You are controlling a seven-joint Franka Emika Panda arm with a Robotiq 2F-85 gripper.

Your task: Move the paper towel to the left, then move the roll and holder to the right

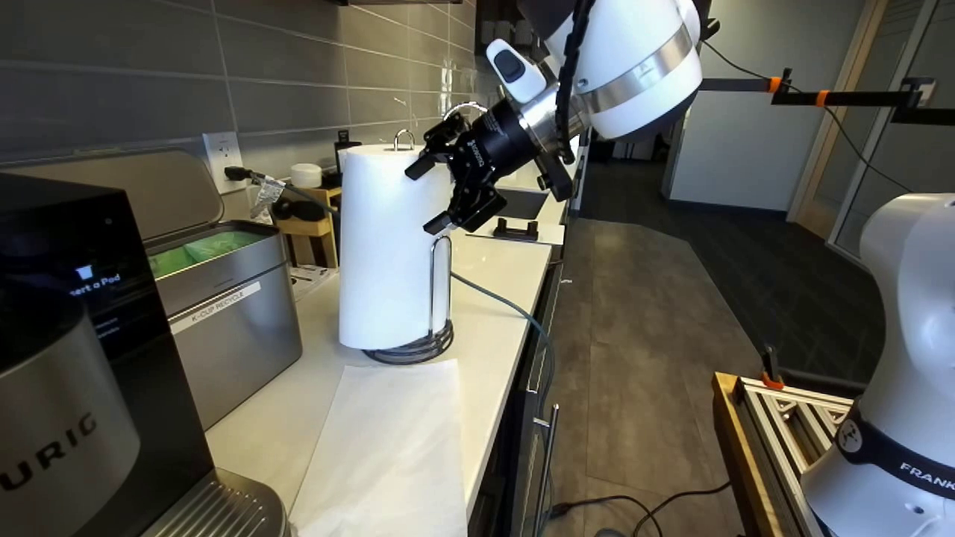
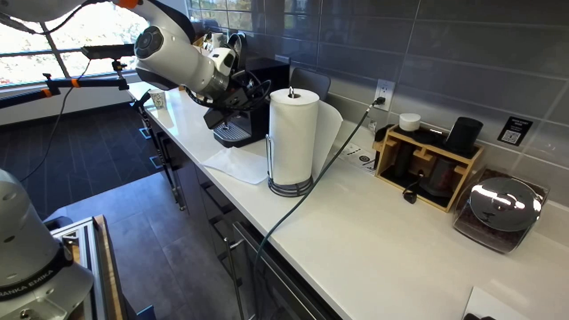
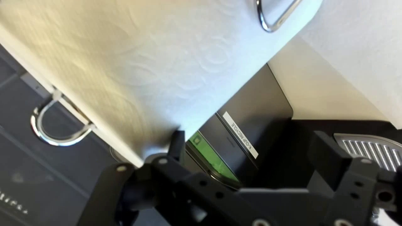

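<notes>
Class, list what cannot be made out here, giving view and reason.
Whether the end effector touches the roll and holder: blur and shadow in the wrist view.
Near end of the paper towel: cut off by the bottom edge in an exterior view.
Start of the name on the coffee machine: cut off by the left edge in an exterior view.
Fine print on the wall sign: too small in an exterior view.

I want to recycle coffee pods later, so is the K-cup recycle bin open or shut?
Open: in an exterior view, the bin has its lid standing raised, and green liner shows inside.
</notes>
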